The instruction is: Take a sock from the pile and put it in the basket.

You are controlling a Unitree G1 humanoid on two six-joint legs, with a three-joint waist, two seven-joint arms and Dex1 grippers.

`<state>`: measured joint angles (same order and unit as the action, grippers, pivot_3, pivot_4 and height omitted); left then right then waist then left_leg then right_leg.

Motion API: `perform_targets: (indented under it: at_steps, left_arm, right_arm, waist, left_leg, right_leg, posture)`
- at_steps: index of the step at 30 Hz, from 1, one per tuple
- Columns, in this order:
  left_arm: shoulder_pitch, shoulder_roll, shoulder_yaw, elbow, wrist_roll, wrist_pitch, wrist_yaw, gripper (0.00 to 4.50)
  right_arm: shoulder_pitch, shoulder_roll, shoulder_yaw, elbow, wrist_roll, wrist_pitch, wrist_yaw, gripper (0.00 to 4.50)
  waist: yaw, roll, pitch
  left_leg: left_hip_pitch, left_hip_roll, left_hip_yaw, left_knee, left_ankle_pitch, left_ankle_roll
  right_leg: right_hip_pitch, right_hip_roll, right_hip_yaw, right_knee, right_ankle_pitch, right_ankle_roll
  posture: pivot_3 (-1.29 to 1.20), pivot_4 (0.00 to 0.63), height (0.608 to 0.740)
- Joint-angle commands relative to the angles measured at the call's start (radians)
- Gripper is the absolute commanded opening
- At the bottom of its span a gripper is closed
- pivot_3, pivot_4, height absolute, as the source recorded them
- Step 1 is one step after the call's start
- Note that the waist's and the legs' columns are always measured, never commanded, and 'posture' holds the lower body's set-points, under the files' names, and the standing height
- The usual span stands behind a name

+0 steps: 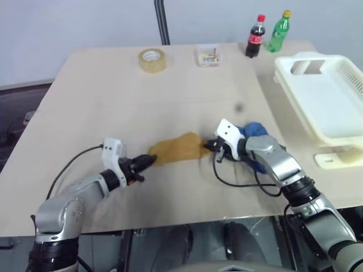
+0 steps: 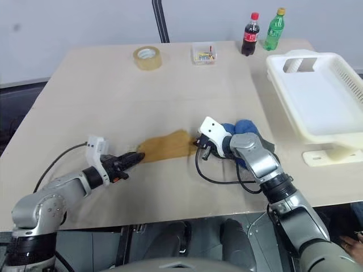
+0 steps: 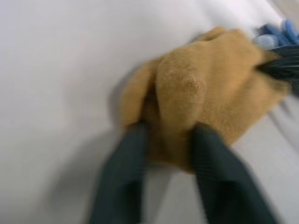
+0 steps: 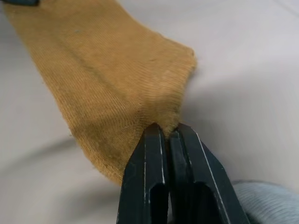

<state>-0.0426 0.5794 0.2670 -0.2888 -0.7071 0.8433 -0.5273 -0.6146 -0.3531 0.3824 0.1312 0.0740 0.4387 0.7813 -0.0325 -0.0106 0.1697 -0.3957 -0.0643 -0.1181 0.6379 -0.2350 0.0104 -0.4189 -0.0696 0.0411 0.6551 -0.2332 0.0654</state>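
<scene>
A mustard yellow sock (image 1: 178,148) lies stretched flat on the table between my two grippers. My right gripper (image 4: 166,128) is shut on its right edge, with the cloth pinched between the black fingertips. At the sock's left end my left gripper (image 3: 169,128) has its fingers (image 3: 121,177) apart, and a fold of the sock sits between them. What is left of the pile (image 1: 255,130), bright blue socks, lies just behind my right hand and is partly hidden by it. The white basket (image 1: 334,107) stands at the table's right side.
Along the table's far edge stand a roll of tape (image 1: 152,59), a small clear box (image 1: 208,55), a cola bottle (image 1: 256,37) and a green bottle (image 1: 279,31). A white handle juts from the basket's near end. A black cable (image 1: 238,182) trails from my right hand.
</scene>
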Motion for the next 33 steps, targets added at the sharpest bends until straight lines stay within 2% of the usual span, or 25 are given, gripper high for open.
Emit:
perform_targets:
  at_steps: [1,2,3,6,7,8,11,12,19,25,28,33]
  left_arm:
    - [0.017,0.016,0.055,-0.034,-0.007,-0.035,-0.016,3.36]
    - [0.03,0.024,0.069,-0.045,-0.016,-0.042,-0.033,3.87]
    - [0.05,0.035,0.088,-0.056,-0.03,-0.046,-0.057,3.88]
    - [0.1,0.068,0.163,-0.075,-0.099,-0.026,-0.127,3.88]
    - [0.115,0.085,0.182,-0.079,-0.117,-0.019,-0.151,3.88]
    - [0.123,0.106,0.199,-0.071,-0.132,-0.006,-0.171,3.88]
    - [0.136,0.144,0.212,-0.047,-0.133,-0.009,-0.205,3.88]
    - [0.134,0.15,0.21,-0.039,-0.131,-0.006,-0.204,3.88]
    - [0.059,0.132,0.113,0.022,-0.05,0.015,-0.116,3.88]
    - [-0.06,0.096,-0.016,0.084,-0.012,0.071,-0.079,3.88]
    - [-0.098,0.1,-0.048,0.091,-0.04,0.126,-0.11,3.88]
    - [-0.122,0.083,-0.058,0.105,-0.126,0.167,-0.223,3.88]
  right_arm:
    - [-0.004,-0.032,-0.034,-0.047,-0.012,-0.055,0.018,1.37]
    - [0.002,-0.042,-0.039,-0.071,-0.015,-0.066,0.017,1.98]
    - [0.011,-0.048,-0.052,-0.103,-0.013,-0.078,0.008,2.42]
    - [0.047,-0.08,-0.095,-0.229,0.024,-0.061,0.024,2.42]
    - [0.058,-0.093,-0.11,-0.272,0.044,-0.038,0.037,2.14]
    - [0.068,-0.106,-0.129,-0.31,0.069,-0.022,0.051,1.63]
    - [0.08,-0.113,-0.155,-0.358,0.103,0.012,0.051,0.76]
    - [0.081,-0.11,-0.153,-0.364,0.109,0.011,0.052,0.12]
    - [0.026,-0.009,-0.03,-0.182,0.024,-0.112,0.052,0.06]
    - [-0.013,0.055,0.052,0.073,-0.074,-0.248,0.055,0.06]
    - [-0.019,0.055,0.078,0.134,-0.115,-0.292,0.068,0.06]
    - [-0.012,0.058,0.067,0.126,-0.12,-0.29,0.077,0.06]
  waist:
    - [0.0,0.0,0.0]
    - [-0.002,0.0,0.0]
    - [-0.003,0.0,0.0]
    - [-0.006,0.0,0.0]
    - [-0.005,0.0,0.001]
    - [-0.005,0.0,0.001]
    - [-0.003,0.0,0.001]
    - [-0.003,0.0,0.001]
    - [-0.005,0.0,0.001]
    - [-0.001,0.0,0.0]
    - [-0.002,0.0,0.0]
    - [-0.007,0.0,0.0]
  left_leg:
    - [0.0,0.0,0.0,0.0,0.0,0.0]
    - [0.0,0.0,0.0,0.0,0.0,0.0]
    - [0.0,0.0,0.0,0.0,0.0,0.0]
    - [-0.001,0.001,0.0,-0.001,0.0,0.0]
    - [-0.001,0.001,0.0,-0.001,0.0,0.0]
    - [-0.002,0.001,-0.001,-0.001,0.0,0.001]
    - [-0.002,0.001,-0.001,-0.001,-0.002,0.003]
    - [-0.001,0.001,-0.001,0.0,-0.002,0.004]
    - [0.0,0.001,0.0,0.0,-0.002,0.003]
    - [0.0,0.0,0.0,0.0,0.0,0.0]
    - [0.0,-0.001,0.0,0.0,0.0,0.0]
    - [0.001,0.0,0.0,0.0,0.0,0.0]
  right_leg:
    - [0.0,0.0,0.0,0.0,0.0,0.0]
    - [0.0,0.0,0.0,0.0,0.0,0.0]
    - [0.0,0.0,0.0,0.0,0.0,0.0]
    - [-0.001,0.0,0.001,0.0,0.0,0.0]
    - [-0.001,0.0,0.0,-0.001,0.0,0.0]
    - [-0.001,-0.001,0.0,-0.002,0.0,0.0]
    - [-0.001,0.0,-0.001,-0.002,0.0,0.0]
    - [0.0,0.0,-0.001,-0.002,0.0,0.0]
    - [0.0,0.0,0.0,0.0,0.0,0.0]
    - [0.0,0.0,0.0,0.001,0.0,0.0]
    - [0.0,0.0,0.0,0.001,0.0,0.0]
    - [0.0,0.0,0.0,0.002,0.0,0.0]
  posture:
    - [0.0,0.15,0.74]
    - [0.0,0.15,0.74]
    - [0.0,0.15,0.74]
    - [0.0,0.15,0.74]
    - [0.0,0.15,0.74]
    - [0.0,0.15,0.74]
    - [0.0,0.15,0.74]
    - [0.0,0.15,0.74]
    - [0.0,0.15,0.74]
    - [0.0,0.15,0.74]
    - [0.0,0.15,0.74]
    - [0.0,0.15,0.74]
